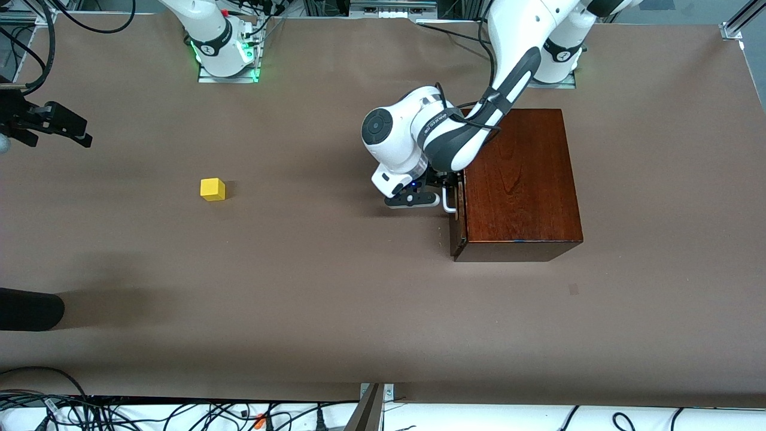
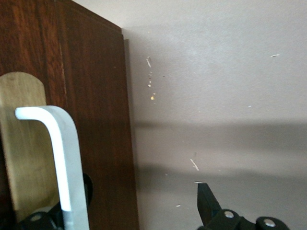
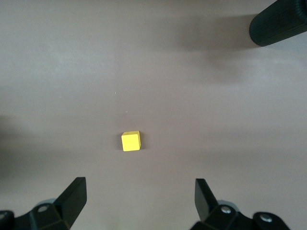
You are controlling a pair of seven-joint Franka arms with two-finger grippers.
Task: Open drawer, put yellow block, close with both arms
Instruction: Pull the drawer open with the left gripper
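Your left tool [image 1: 444,190] sat low at the front of the wooden box [image 1: 520,173], its fingers spread on either side of the white handle [image 1: 449,200]; in the left wrist view one finger [image 2: 207,201] stood clear on the open side of the bar [image 2: 64,158] and the other was tucked next to it against the dark front, so the tool was open around the handle and, as far as you could see, not yet clamped on it; that placement made sense, since a straddled bar only needs a squeeze and a pull away from the box. The drawer [image 1: 458,221] looked shut, or at most barely cracked, its front flush with the box.

The yellow block [image 1: 212,189] lay alone on the tabletop [image 1: 335,311], well apart from the box, toward the right arm's end; your right tool [image 1: 51,123] hung high above that end with its fingers wide and nothing between them, waiting; its wrist view looked down on the block [image 3: 130,141] framed between the two fingertips [image 3: 74,194], which I judge was a ready stance for a straight descent once the drawer stood open.

A dark cylindrical object [image 1: 30,308] lay at the tabletop's edge, nearer the front camera than the block.
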